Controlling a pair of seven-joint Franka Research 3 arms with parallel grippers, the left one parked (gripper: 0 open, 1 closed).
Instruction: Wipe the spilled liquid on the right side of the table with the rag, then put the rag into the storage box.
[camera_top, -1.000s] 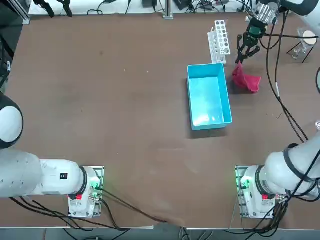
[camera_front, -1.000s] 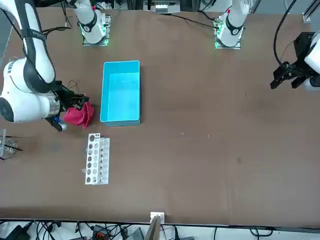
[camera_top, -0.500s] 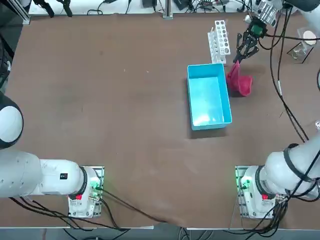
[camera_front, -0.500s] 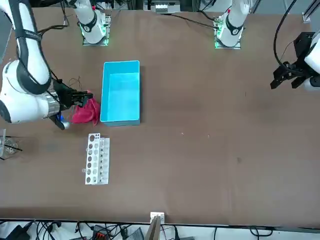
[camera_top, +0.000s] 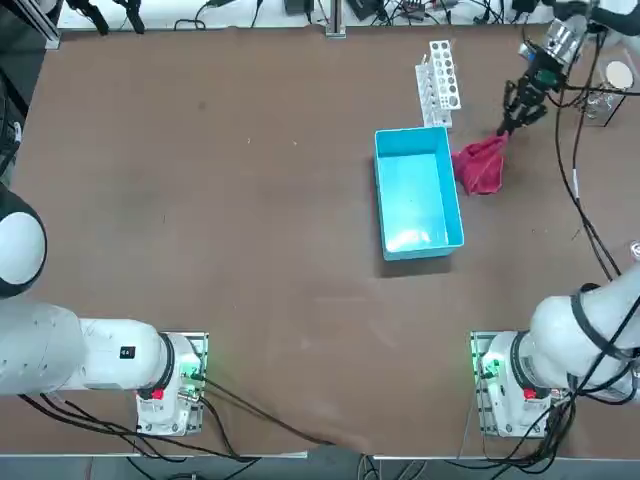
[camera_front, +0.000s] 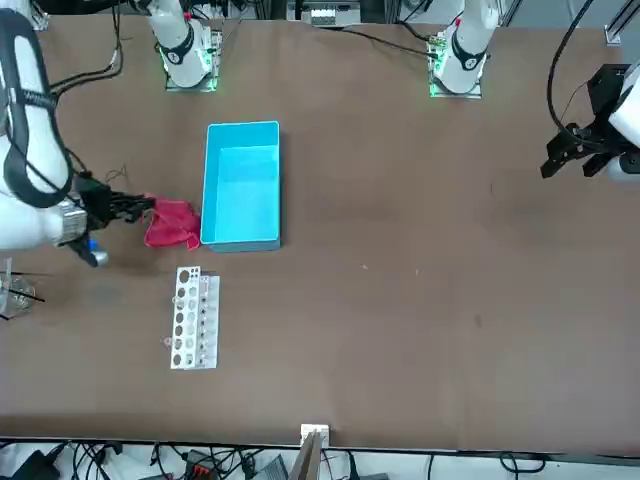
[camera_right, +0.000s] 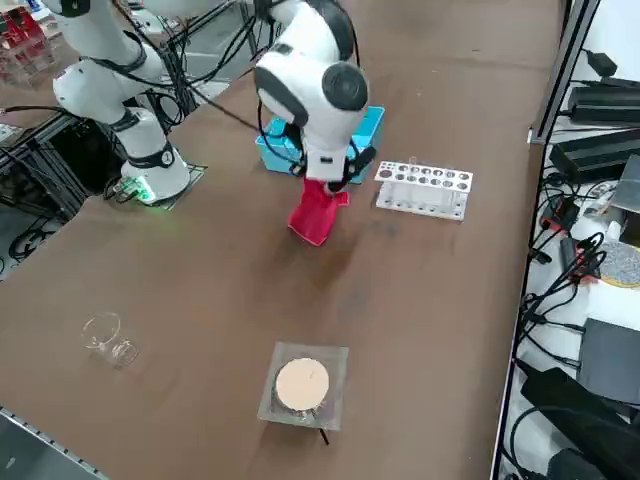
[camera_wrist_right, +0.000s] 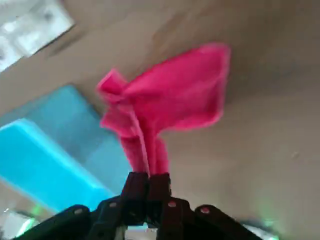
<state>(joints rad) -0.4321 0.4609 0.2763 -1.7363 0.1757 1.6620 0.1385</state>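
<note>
Rag (camera_wrist_right: 170, 95) is hanging from my right gripper (camera_wrist_right: 148, 176), whose fingers are clamping it. I am holding it beside the storage box (camera_top: 419, 194).

The right gripper (camera_wrist_right: 149, 176) has its two black fingers pinched together on the rag (camera_wrist_right: 175, 97), gripping a gathered end — the pink-red cloth fans out from there in loose folds, one corner sticking up in a little peak. Just left of it I can see the light blue storage box (camera_wrist_right: 47, 160), and farther off a bit of the white rack (camera_wrist_right: 35, 25), blurred, on the brown table (camera_wrist_right: 260, 155).
</note>
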